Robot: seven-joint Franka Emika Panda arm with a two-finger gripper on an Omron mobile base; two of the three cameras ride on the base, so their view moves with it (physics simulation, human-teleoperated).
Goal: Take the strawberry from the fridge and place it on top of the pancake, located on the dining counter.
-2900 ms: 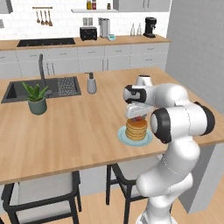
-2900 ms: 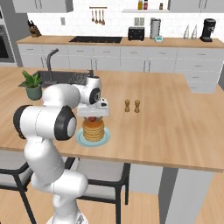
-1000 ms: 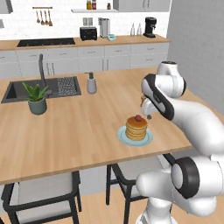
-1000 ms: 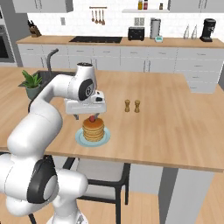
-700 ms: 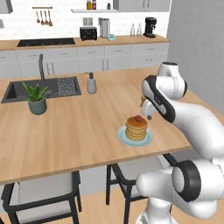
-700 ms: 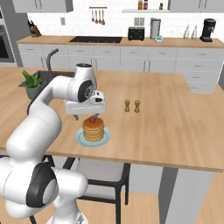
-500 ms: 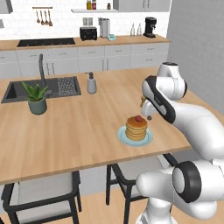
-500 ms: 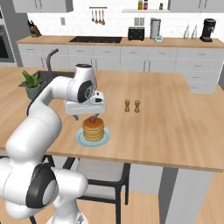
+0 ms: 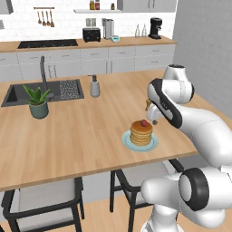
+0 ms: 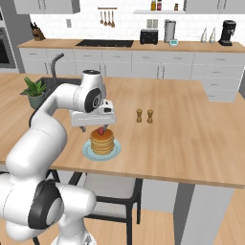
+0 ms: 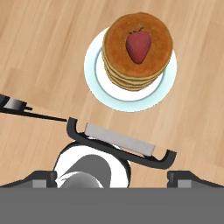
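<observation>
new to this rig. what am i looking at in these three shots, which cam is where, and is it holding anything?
One white robot arm in a rendered kitchen. Two cameras ride on its base, behind it to the left and right; the third sits on the hand, looking along the gripper. On the dining counter: a pancake stack on a pale blue plate, with the strawberry lying on top, plus two small shakers, a dispenser bottle and a potted plant by the sink. Nothing is held; the fingers stand apart, empty.

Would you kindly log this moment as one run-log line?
strawberry: on pancake | tool: empty, above plate | place: dining counter
</observation>
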